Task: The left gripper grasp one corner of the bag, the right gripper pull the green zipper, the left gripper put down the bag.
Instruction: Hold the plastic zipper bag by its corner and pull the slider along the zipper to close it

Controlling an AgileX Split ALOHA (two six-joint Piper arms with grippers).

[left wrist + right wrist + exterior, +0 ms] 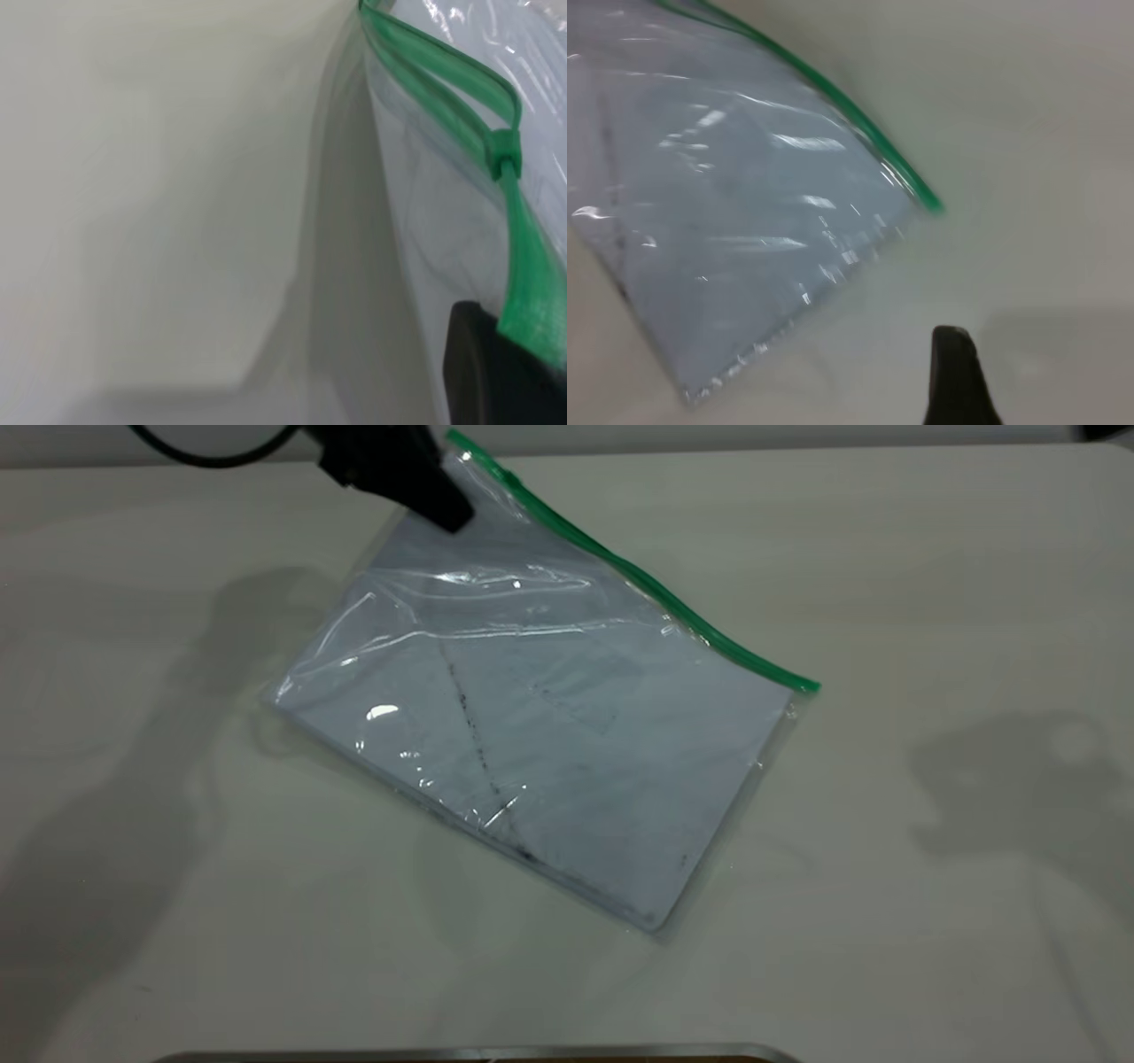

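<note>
The bag [532, 726] is being held up by one corner [461, 452], clamped in the left gripper [434, 500], so the green zipper [638, 576] is reachable. Right gripper [957, 381] is waiting nearby; it's open.

The bag [549, 753] lay mid-table [930, 957], its far corner [461, 447] raised by the left gripper [434, 500]; the zipper [638, 576] ran along its right-hand far edge.
</note>
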